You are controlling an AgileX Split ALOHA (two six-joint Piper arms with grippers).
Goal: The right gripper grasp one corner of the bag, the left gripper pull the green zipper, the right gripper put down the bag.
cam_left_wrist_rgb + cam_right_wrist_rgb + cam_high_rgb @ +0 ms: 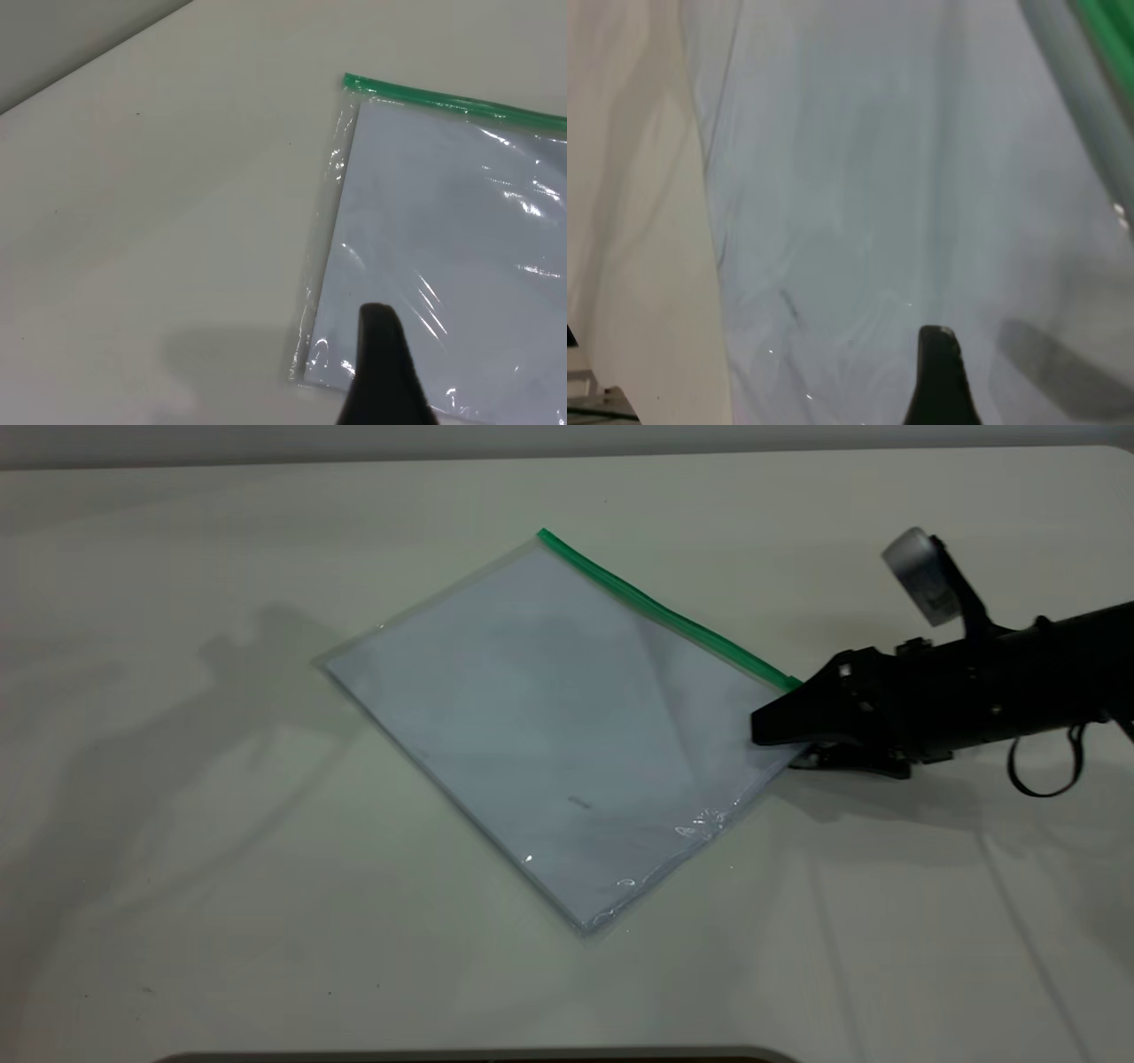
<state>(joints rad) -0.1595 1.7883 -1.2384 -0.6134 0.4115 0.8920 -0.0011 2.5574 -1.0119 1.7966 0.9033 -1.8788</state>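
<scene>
1 corner of the bag (549, 726), where the green zipper (664, 611) ends, sits between the open jaws of your right pincer (775, 735).

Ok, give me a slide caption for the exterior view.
Right hand open around the zipper-end corner of the clear bag, green zipper along its far edge.

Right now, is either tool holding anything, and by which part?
No, the right tool is open around the bag's corner beside the green zipper. The left tool holds nothing.
</scene>
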